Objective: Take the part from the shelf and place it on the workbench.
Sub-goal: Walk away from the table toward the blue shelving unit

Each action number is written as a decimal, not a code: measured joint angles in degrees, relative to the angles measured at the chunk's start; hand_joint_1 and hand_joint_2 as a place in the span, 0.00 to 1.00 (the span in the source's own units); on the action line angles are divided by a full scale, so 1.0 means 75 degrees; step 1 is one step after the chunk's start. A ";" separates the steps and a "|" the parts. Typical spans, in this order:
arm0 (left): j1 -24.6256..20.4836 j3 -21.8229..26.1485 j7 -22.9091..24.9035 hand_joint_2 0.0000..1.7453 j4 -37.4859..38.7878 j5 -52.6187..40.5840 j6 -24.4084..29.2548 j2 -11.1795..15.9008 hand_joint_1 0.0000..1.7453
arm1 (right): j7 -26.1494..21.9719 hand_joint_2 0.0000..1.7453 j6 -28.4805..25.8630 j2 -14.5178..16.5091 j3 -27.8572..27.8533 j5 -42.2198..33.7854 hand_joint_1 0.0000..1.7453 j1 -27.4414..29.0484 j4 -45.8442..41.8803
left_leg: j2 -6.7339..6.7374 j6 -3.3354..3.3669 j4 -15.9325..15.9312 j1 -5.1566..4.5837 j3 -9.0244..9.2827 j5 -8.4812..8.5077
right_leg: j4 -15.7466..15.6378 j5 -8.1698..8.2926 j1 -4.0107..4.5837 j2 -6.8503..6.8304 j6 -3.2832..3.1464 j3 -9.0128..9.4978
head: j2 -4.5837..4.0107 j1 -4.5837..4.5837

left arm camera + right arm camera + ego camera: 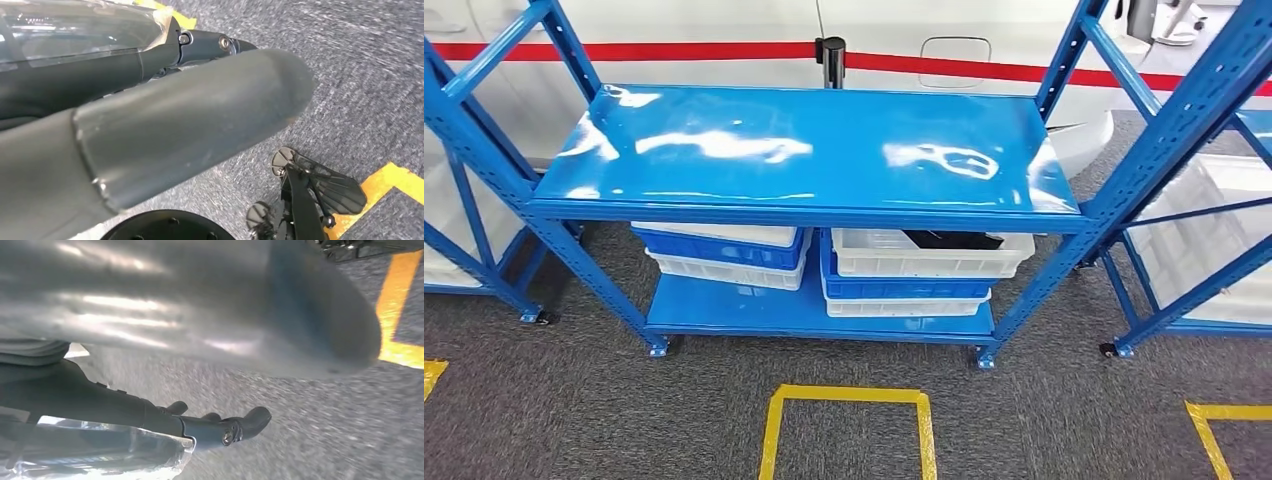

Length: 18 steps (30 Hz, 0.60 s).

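My left hand [165, 130] and right hand [200, 315] hang empty, fingers [250, 422] loosely extended. The dark part [952, 239], lower right of centre, lies under the shelf [804, 150]; it sits in a white crate.

Blue shelf [804, 150]; white, blue bins [924, 262]; grey carpet [574, 410], yellow tape [849, 395].

No text, label, brand or number can be read on the blue shelf [804, 150], its crates [924, 262], or the floor (yellow tape lines carry no writing).
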 joint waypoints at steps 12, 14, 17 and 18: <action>-0.0024 0.0000 -0.0021 0.00 0.0000 0.0000 0.0043 -0.0014 0.00 | -0.0004 0.00 -0.0017 -0.0026 -0.0003 0.0018 0.00 -0.0043 -0.0001 | -0.0170 -0.0487 0.1327 0.0064 -0.0285 -0.1079 | -0.2123 0.0897 -0.0109 -0.0161 -0.0250 0.1155 | 0.0000 -0.0045; -0.0003 0.0000 -0.0024 0.00 0.0000 -0.0005 0.0044 -0.0014 0.00 | -0.0002 0.00 -0.0056 -0.0025 -0.0002 0.0084 0.00 -0.0036 -0.0001 | -0.0363 -0.0486 0.2305 0.0067 -0.0759 -0.1475 | -0.2119 0.0913 -0.0064 0.0000 -0.0285 0.1132 | 0.0000 -0.0046; 0.0001 0.0000 -0.0028 0.00 0.0000 -0.0006 0.0044 -0.0014 0.00 | 0.0009 0.00 -0.0096 -0.0032 0.0018 0.0285 0.00 -0.0015 -0.0001 | -0.0399 -0.0401 0.1832 0.0064 -0.0648 -0.0926 | -0.2115 0.0915 -0.0020 0.0192 -0.0291 0.1161 | 0.0000 -0.0047; -0.0001 0.0000 -0.0028 0.00 0.0000 -0.0008 0.0044 -0.0013 0.00 | 0.0025 0.00 -0.0095 -0.0031 0.0031 0.0347 0.00 -0.0016 -0.0001 | -0.0436 -0.0349 0.1260 0.0060 -0.0415 -0.0609 | -0.2114 0.0914 -0.0012 0.0235 -0.0289 0.1174 | 0.0000 -0.0045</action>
